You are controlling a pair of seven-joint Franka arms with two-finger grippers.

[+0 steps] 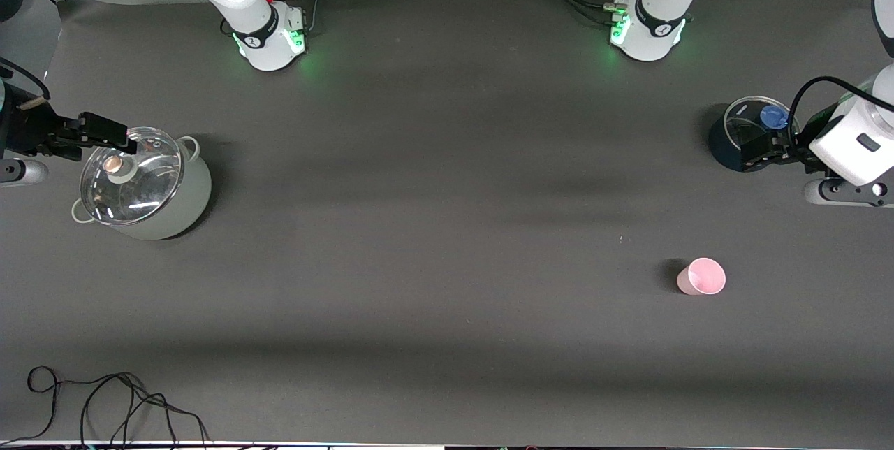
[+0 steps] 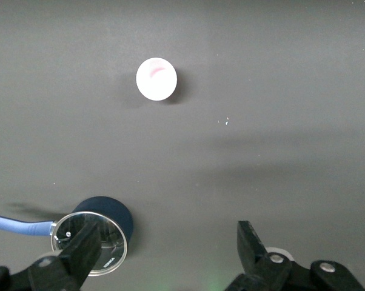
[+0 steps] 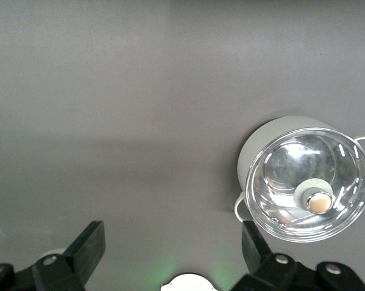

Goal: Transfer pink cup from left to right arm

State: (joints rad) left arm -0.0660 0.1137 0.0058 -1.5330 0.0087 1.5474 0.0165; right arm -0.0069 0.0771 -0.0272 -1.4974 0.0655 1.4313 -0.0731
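Fingers apart and empty, the left gripper (image 1: 758, 153) hangs over a dark lidded pot (image 1: 730, 146), the right gripper (image 1: 112, 132) over a pale glass-lidded pot (image 1: 178, 202). The pink cup (image 1: 701, 277) stands upright on the dark surface (image 1: 433, 226), nearer the front camera than the dark pot.

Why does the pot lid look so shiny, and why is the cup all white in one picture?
Right wrist view: the glass lid mirrors the lamps as bright streaks. Left wrist view: glare washes the pink cup nearly white. Front view: it looks pink, with a soft shadow beside it.

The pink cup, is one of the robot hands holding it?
No, the pink cup stands alone on the table, with neither gripper near it.
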